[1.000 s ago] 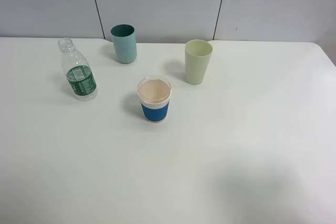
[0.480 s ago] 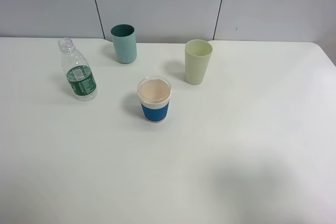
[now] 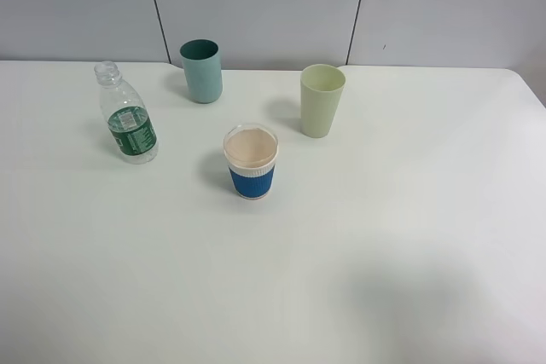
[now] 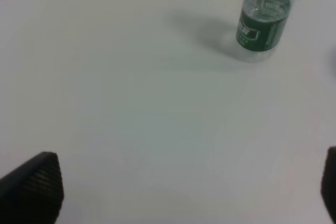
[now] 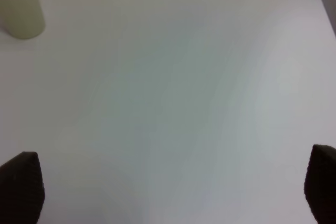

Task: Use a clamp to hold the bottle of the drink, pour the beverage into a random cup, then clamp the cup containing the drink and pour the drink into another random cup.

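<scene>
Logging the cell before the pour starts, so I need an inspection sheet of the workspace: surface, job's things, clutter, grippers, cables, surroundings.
Surface: white table, no spill seen.
Job's things: bottle upright, uncapped, at the left; blue-sleeved cup upright near the middle; pale green tumbler upright, behind it to the right.
Clutter: teal tumbler upright at the back.
Grippers: left gripper open, holding nothing; right gripper open, holding nothing.
Cables: nothing seen.
Surroundings: grey panelled wall behind the table.
</scene>
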`<action>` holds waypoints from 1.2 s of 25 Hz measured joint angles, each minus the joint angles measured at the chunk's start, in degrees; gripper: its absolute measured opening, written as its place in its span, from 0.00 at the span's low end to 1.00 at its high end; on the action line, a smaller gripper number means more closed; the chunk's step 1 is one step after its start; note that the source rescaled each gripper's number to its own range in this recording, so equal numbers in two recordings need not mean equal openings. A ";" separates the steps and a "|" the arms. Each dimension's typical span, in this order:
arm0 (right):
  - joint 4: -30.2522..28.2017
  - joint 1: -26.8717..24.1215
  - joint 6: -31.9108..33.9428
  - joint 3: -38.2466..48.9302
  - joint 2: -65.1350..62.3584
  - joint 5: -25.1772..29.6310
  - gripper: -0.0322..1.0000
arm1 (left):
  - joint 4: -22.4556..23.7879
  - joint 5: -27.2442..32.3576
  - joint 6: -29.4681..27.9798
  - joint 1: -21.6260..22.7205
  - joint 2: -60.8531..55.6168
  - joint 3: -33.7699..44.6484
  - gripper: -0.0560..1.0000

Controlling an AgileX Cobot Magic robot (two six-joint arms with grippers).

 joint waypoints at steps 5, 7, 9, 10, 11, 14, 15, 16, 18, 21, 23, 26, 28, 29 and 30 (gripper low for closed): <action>0.00 -3.88 0.00 0.00 0.00 0.00 0.99 | 0.00 0.00 0.00 0.00 0.00 0.00 1.00; 0.00 -3.94 0.06 0.00 0.00 0.00 0.99 | 0.00 0.00 0.00 0.00 0.00 0.00 1.00; 0.00 -3.94 0.06 0.00 0.00 0.00 0.99 | 0.00 0.00 0.00 0.00 0.00 0.00 1.00; 0.00 -3.94 0.06 0.00 0.00 0.00 0.99 | 0.00 0.00 0.00 0.00 0.00 0.00 1.00; 0.00 -3.94 0.06 0.00 0.00 0.00 0.99 | 0.00 0.00 0.00 0.00 0.00 0.00 1.00; 0.00 -3.94 0.06 0.00 0.00 0.00 0.99 | 0.00 0.00 0.00 0.00 0.00 0.00 1.00; 0.00 -3.94 0.06 0.00 0.00 0.00 0.99 | 0.00 0.00 0.00 0.00 0.00 0.00 1.00; 0.00 -3.94 0.06 0.00 0.00 0.00 0.99 | 0.00 0.00 0.00 0.00 0.00 0.00 1.00; 0.00 -3.94 0.06 0.00 0.00 0.00 0.99 | 0.00 0.00 0.00 0.00 0.00 0.00 1.00; 0.00 -3.94 0.06 0.00 0.00 0.00 0.99 | 0.00 0.00 0.00 0.00 0.00 0.00 1.00; 0.00 -3.94 0.06 0.00 0.00 0.00 0.99 | 0.00 0.00 0.00 0.00 0.00 0.00 1.00; 0.00 -3.94 0.06 0.00 0.00 0.00 0.99 | 0.00 0.00 0.00 0.00 0.00 0.00 1.00; 0.00 -3.94 0.06 0.00 0.00 0.00 0.99 | 0.00 0.00 0.00 0.00 0.00 0.00 1.00; 0.00 -3.94 0.06 0.00 0.00 0.00 0.99 | 0.00 0.00 0.00 0.00 0.00 0.00 1.00; 0.00 -3.94 0.06 0.00 0.00 0.00 0.99 | 0.00 0.00 0.00 0.00 0.00 0.00 1.00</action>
